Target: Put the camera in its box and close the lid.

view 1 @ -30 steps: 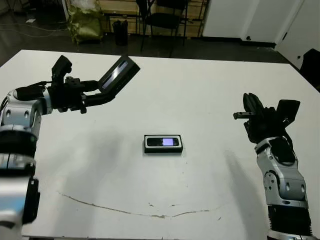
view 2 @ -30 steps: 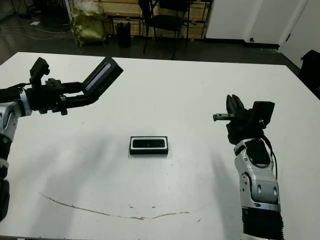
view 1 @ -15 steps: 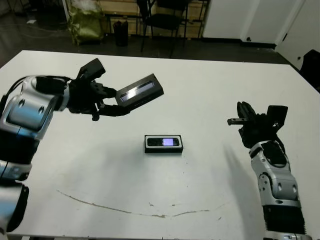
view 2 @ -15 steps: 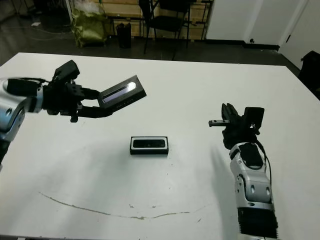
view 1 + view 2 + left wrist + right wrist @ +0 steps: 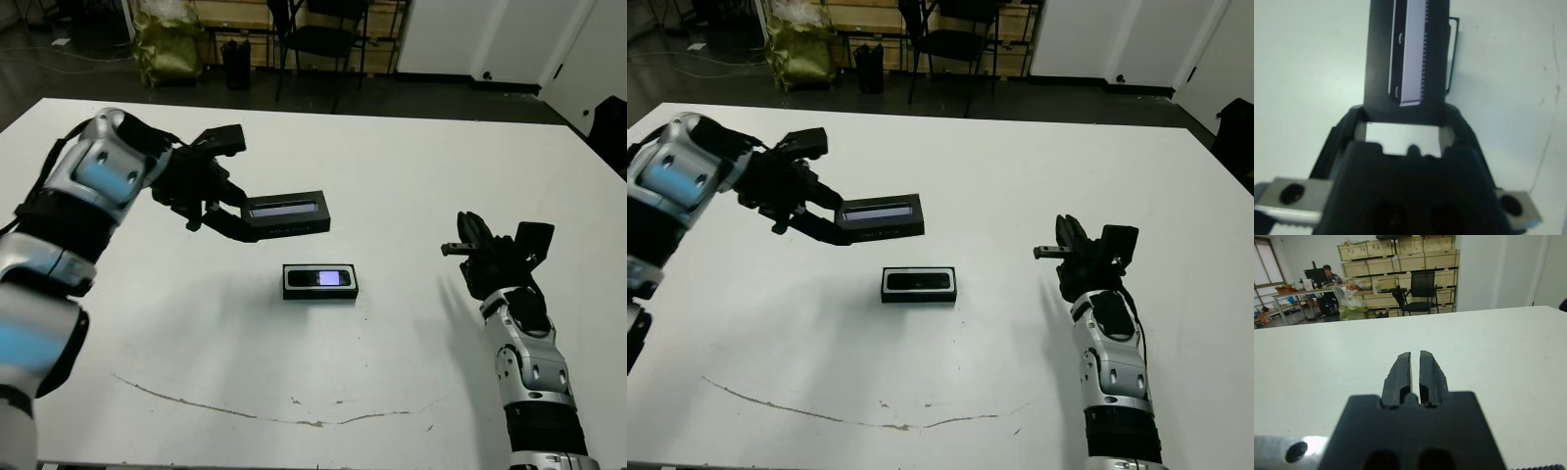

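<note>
White table [image 5: 411,176] carries the box [image 5: 320,293] at frame centre, camera [image 5: 321,278] inside. Left gripper [image 5: 235,211], fingers clamped on the lid [image 5: 286,212], should square it above the box first. Right gripper [image 5: 1415,371] fingers are together, idle.

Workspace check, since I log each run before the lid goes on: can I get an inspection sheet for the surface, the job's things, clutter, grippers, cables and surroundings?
Surface: white table, with a thin dark scratch-like line near the front edge.
Job's things: the camera lies in the box at mid-table; the lid is held in the air just behind and left of the box, not on it.
Clutter: nothing seen.
Grippers: left gripper shut on the lid; right gripper shut and empty, raised at the right side.
Cables: nothing seen on the table.
Surroundings: a black chair, a yellow-green bag, shelving with boxes, and a person at a desk.
</note>
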{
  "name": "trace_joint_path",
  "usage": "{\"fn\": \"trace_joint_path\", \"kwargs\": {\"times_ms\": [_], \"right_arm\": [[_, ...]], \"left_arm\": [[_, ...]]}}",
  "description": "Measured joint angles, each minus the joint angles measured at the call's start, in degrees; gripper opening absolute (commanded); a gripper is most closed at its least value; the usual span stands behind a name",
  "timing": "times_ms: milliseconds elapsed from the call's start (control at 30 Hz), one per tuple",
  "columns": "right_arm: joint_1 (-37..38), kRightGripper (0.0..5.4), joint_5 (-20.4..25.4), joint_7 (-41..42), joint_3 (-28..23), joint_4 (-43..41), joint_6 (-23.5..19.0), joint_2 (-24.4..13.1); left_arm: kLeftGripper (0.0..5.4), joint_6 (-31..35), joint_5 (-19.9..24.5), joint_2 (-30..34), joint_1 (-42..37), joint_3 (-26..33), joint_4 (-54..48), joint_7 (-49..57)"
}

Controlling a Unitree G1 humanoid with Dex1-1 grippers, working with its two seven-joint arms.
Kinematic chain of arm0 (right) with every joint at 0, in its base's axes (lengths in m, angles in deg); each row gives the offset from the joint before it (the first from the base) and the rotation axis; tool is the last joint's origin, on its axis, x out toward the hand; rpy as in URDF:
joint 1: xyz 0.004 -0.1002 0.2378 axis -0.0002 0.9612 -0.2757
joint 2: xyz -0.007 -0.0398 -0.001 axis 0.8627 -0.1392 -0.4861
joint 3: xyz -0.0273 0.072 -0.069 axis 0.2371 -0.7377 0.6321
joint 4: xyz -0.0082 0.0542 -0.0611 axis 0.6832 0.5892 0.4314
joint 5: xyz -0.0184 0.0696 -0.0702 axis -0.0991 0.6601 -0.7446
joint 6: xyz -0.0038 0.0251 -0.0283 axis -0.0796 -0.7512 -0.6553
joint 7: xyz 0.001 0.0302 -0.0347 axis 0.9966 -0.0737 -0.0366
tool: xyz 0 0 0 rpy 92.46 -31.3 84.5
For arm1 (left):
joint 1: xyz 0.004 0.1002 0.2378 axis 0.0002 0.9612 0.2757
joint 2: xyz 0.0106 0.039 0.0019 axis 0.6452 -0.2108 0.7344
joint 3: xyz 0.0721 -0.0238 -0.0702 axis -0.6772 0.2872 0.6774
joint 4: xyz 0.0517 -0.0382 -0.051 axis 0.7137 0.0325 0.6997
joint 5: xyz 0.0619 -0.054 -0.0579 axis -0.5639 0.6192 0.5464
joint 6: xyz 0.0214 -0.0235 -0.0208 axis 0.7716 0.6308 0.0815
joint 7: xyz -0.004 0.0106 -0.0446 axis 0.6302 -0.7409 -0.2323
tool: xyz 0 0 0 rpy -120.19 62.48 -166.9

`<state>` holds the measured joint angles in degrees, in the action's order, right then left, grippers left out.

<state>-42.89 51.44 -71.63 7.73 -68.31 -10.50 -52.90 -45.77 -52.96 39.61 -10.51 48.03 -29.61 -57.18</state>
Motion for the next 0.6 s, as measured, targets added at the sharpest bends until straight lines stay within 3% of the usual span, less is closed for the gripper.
{"fn": "trace_joint_path", "kwargs": {"times_ms": [233, 600], "right_arm": [[0.07, 0.0, -0.68, -1.11, 0.65, -1.11, -1.19, 0.18], [0.17, 0.0, -0.93, -1.4, 0.62, -2.38, -2.25, 0.17]], "left_arm": [[2.37, 0.35, -0.76, -4.58, -1.41, -0.19, 7.91, -2.86], [2.37, 0.47, -0.82, -6.0, -0.81, 0.1, 6.96, -3.77]]}}
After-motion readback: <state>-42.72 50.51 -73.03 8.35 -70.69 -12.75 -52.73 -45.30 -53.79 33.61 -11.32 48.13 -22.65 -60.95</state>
